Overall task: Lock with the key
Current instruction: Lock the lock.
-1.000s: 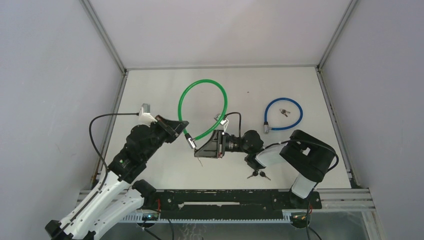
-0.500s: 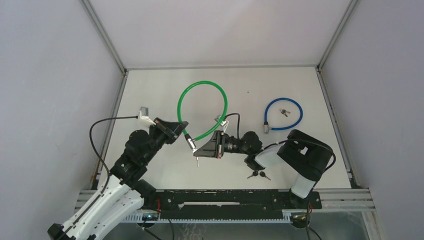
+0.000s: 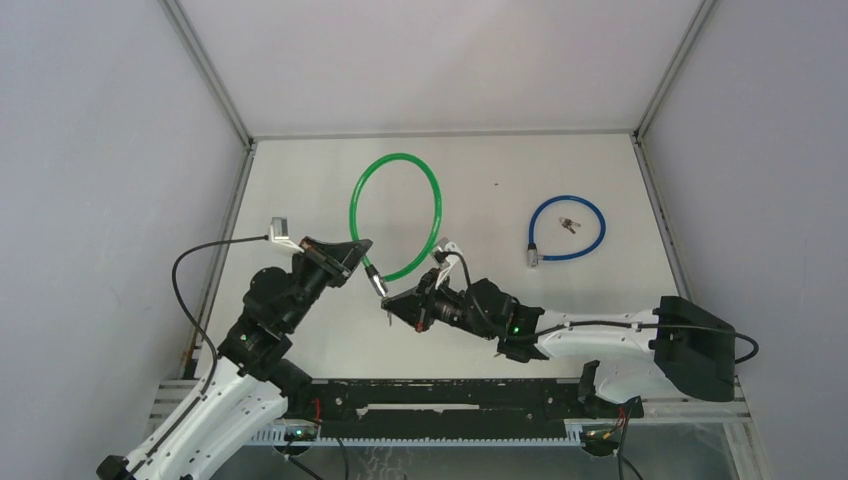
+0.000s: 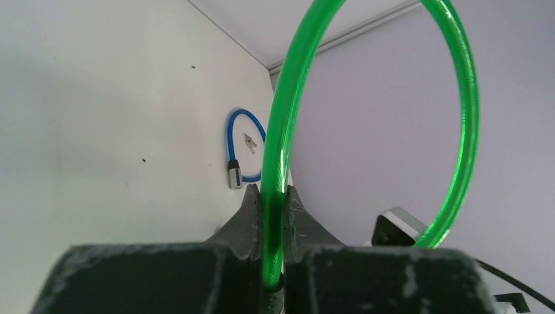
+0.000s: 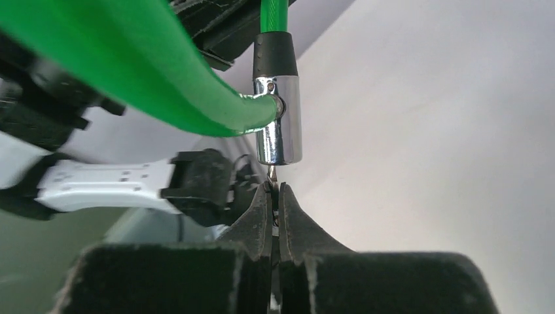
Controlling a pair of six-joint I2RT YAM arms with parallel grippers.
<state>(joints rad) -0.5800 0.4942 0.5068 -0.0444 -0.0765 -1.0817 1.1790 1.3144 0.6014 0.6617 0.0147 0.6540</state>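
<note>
Green cable lock (image 3: 355, 195) loops up at table centre, with the left gripper (image 4: 275, 219) clamped on its cable. Blue cable lock (image 3: 600, 222), at three o'clock, rings two small keys (image 3: 568, 225). Right gripper (image 5: 273, 196) pinches the key (image 5: 273, 175), whose tip is at the chrome barrel (image 5: 278, 124).

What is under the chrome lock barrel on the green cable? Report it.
A thin key blade runs from the chrome lock barrel down into the right gripper, whose jaws are shut on it. The key's head is hidden inside that grip.

large lock (image 3: 400, 157) left, small lock (image 3: 568, 198) right
</note>
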